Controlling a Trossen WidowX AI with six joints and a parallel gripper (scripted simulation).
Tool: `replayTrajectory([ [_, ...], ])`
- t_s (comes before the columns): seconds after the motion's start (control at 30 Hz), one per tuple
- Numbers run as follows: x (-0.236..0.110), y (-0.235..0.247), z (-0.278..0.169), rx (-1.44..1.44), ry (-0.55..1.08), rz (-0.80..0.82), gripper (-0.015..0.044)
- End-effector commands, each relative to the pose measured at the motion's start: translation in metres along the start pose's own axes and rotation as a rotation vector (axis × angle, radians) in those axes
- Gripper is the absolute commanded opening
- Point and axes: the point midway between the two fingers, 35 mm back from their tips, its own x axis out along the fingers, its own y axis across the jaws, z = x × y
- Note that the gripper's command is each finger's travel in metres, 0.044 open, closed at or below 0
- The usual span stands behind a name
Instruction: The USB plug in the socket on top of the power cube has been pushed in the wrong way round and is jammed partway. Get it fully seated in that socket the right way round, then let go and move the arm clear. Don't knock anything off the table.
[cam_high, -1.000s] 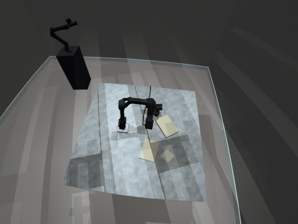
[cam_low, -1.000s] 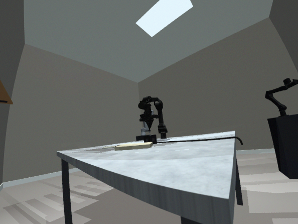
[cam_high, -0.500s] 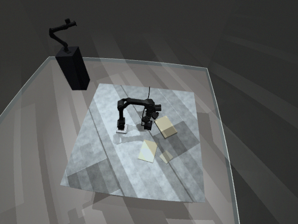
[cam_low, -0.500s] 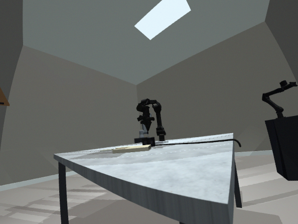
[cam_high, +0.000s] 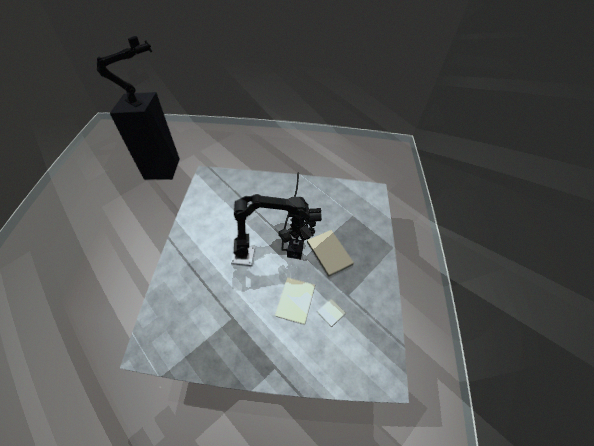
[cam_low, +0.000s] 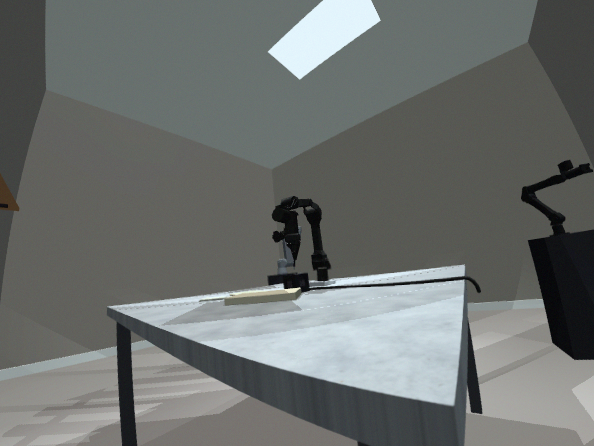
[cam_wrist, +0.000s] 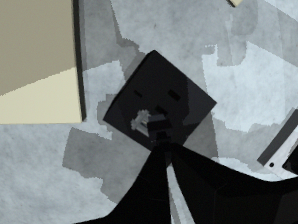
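The black power cube (cam_high: 295, 251) (cam_low: 287, 279) (cam_wrist: 174, 90) stands on the marbled table (cam_high: 210, 320) (cam_low: 350, 340), just right of the arm's base. My gripper (cam_high: 295, 239) (cam_low: 292, 260) (cam_wrist: 165, 151) points straight down over the cube's top and is shut on the USB plug (cam_wrist: 158, 127). In the wrist view the plug's dark tip sits at the fingertips, beside the grey socket patch (cam_wrist: 140, 121) on the cube's top. How deep the plug sits I cannot tell. Its black cable (cam_high: 297, 182) (cam_low: 400, 284) runs away across the table to the far edge.
A tan book (cam_high: 330, 252) (cam_low: 262, 296) (cam_wrist: 33, 30) lies right beside the cube. A pale yellow notepad (cam_high: 296, 300) and a small white pad (cam_high: 331, 312) lie nearer the front. A black pedestal with a camera arm (cam_high: 145, 135) (cam_low: 565, 290) stands off the table.
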Motion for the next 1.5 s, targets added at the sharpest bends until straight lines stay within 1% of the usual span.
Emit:
replayTrajectory([
  [0.0,0.0002,0.0002,0.0001,0.096,-0.001,0.001,0.0000],
  [0.87,0.0002,0.0002,0.0001,0.772,0.000,0.001,0.0000],
  [1.47,0.0005,0.0003,-0.0002,0.785,0.003,0.002,0.0000],
])
